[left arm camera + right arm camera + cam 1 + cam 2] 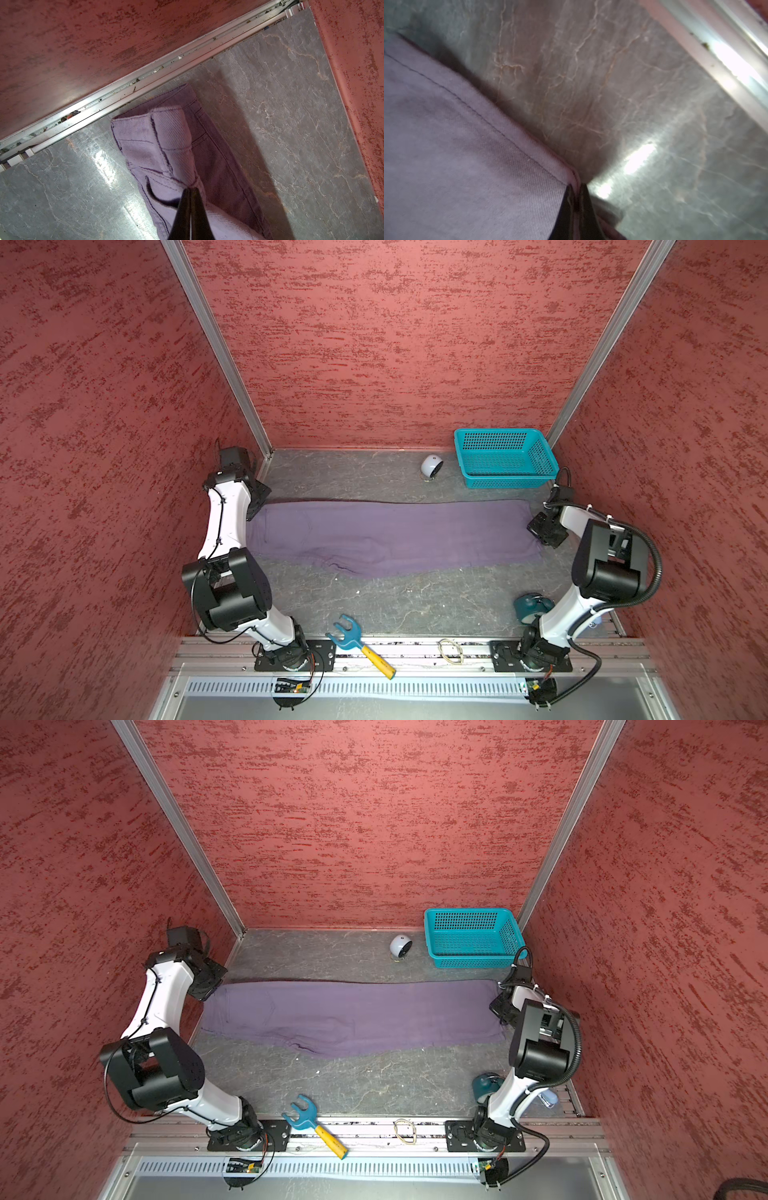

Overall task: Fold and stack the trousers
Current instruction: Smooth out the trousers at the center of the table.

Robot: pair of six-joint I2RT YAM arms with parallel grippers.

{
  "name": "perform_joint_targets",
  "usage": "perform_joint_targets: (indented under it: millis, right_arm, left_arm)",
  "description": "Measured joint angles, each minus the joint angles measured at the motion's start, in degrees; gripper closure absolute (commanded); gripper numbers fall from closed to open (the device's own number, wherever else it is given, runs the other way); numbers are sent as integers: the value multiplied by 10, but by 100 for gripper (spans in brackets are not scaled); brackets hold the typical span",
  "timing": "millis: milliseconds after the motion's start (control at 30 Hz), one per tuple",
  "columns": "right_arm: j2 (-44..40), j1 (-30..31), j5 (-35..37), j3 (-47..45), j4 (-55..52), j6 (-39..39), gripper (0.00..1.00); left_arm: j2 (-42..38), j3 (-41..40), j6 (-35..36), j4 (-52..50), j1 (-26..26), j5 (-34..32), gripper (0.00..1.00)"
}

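Far corner on my right: teal mesh basket (508, 480), its mesh floor fully in view, near the hem end of the trousers (395, 536) but apart from them. They lie outside it, flat in one long purple strip across the middle of the table (374, 605), waist toward my left arm, hems toward my right. My left gripper (190, 190) is clamped tight on the trousers below the waistband, near a pocket, with that corner raised and a shadow under it. My right gripper (578, 188) is pinched on the stitched hem corner; that view is blurred. The surface is a grey marble-veined slab with glare patches. A white ball-shaped gadget (431, 466) sits just beside the basket, near the back wall. Across the front aluminium rail (419, 657) lie a blue-headed fork tool with a yellow handle (362, 646) and a rubber band (451, 651). A dark teal round thing (532, 607) is partly behind my right arm; can't tell what it is. Red mottled walls (374, 344) close in three sides.
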Motion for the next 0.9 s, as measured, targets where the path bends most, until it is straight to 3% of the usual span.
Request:
perform_joint_targets:
  millis: [367,567,733,900]
  right_arm:
    - [-137,-59,2,99,-89,0,100]
    - [-154,-122,-24,158,-118,0,100]
    - [-165,-122,-36,166,-140,0,100]
    - [-234,-128,-41,147,-144,4,100]
  left_arm:
    - [-45,-5,7,-22,0,23,100]
    - [-76,-8,15,-39,-2,52,100]
    - [-81,-8,22,-58,-4,60,100]
    - [-116,-9,34,-77,3,60,100]
